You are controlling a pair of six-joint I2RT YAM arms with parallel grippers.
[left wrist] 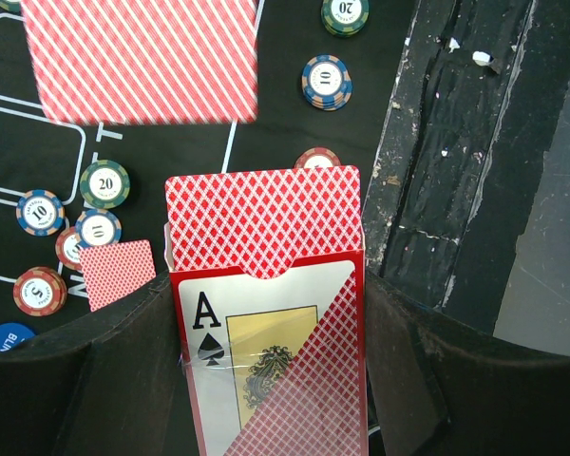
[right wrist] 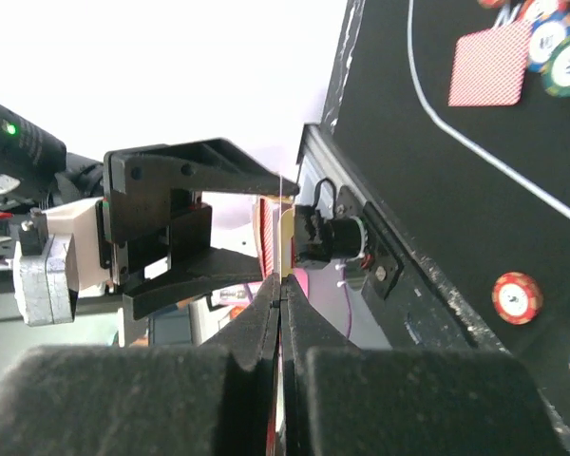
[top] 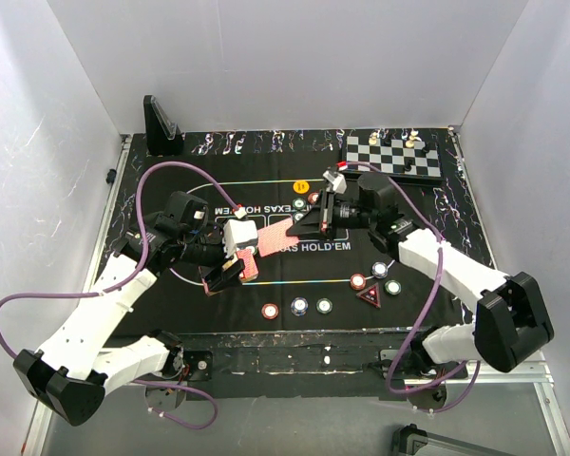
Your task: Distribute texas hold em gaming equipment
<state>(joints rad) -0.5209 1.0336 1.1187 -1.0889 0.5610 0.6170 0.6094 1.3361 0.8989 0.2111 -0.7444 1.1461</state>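
Red-backed playing card (top: 277, 236) pinched above the black printed mat (top: 209, 190)
It's clamped edge-on between the fully closed fingers of the right gripper (right wrist: 282, 290) and held near the mouth of a red card box (left wrist: 266, 380) with an ace of spades printed on it. The box is squeezed pretty snugly by the left gripper (left wrist: 266, 285). 1 more red-backed card (left wrist: 117, 274) is laid face down on the mat, beside some round poker chips (left wrist: 104, 183).

You have a red card box (left wrist: 266, 380) with a black ace of spades on white. Its top card (left wrist: 261, 218) and the upper card (left wrist: 142, 57) show red-and-white lattice backs. On the black, white-lined mat (left wrist: 19, 161), the 20 chip (left wrist: 104, 183) is green, the 10 chip (left wrist: 326, 82) blue, the 5 chip (left wrist: 39, 290) red.
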